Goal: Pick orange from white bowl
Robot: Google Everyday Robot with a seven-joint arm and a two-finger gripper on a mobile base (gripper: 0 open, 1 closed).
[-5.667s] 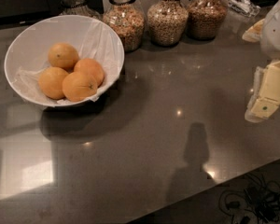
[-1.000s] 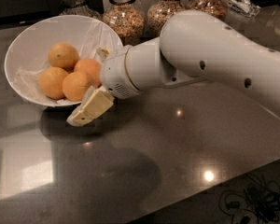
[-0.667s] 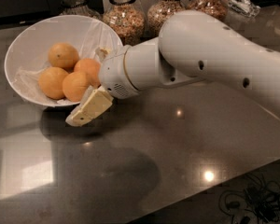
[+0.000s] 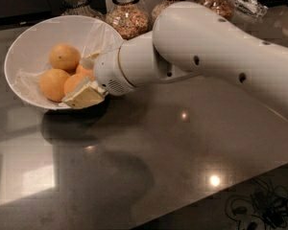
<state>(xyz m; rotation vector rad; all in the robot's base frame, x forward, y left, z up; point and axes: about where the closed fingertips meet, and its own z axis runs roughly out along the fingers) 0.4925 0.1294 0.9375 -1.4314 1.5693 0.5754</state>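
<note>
White arm (image 4: 206, 47) stretched low — gripper (image 4: 75, 82) in white bowl (image 4: 24, 44).

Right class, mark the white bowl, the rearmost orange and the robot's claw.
white bowl (image 4: 25, 51), camera view, bare left inner wall.
rearmost orange (image 4: 64, 57), camera view, middle of its skin.
claw (image 4: 85, 79), camera view, its middle, inside the bowl's right side.

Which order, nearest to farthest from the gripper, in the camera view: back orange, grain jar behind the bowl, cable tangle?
Gripper sits at the white bowl's right rim.
1. Back orange: in the bowl, just left of the gripper.
2. Grain jar: behind the bowl, farther back.
3. Cable tangle: bottom right corner of the view.
</note>
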